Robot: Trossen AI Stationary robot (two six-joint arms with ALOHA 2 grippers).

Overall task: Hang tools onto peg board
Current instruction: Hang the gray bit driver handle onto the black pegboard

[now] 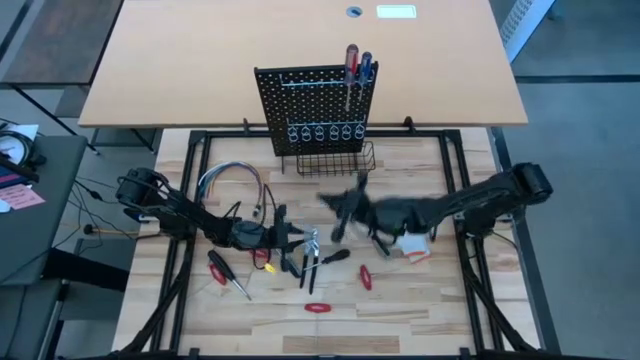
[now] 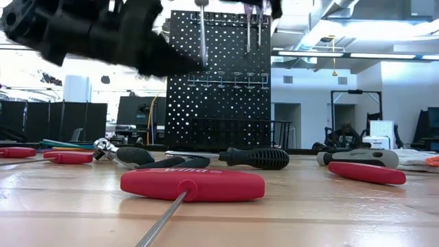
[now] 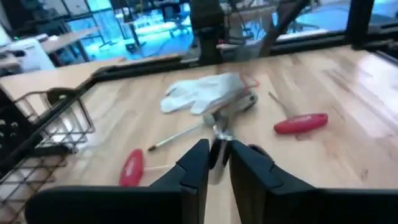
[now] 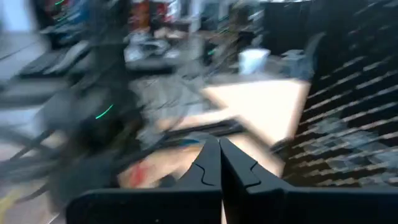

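The black peg board (image 1: 315,105) stands at the table's far middle, with a red-handled (image 1: 351,62) and a blue-handled screwdriver (image 1: 366,68) hanging at its upper right. My left gripper (image 1: 300,242) is at the table's middle, nearly shut and empty. My right gripper (image 1: 332,204), blurred, hovers shut and empty in front of the board's wire basket (image 1: 335,160); its fingertips (image 4: 219,155) meet. Red-handled tools (image 1: 218,268) (image 1: 318,307) (image 1: 365,277) and a black-handled screwdriver (image 1: 330,258) lie flat on the table. My left gripper has nothing between its two fingers (image 3: 198,165). The fingers come from the table's left and hover above the table.
A white glove (image 1: 412,245) lies under my right arm, right of centre. A bundle of coloured cables (image 1: 235,185) lies at the left behind my left arm. The red T-handle (image 2: 192,185) lies closest to the near edge. Black frame rails (image 1: 195,150) border the table.
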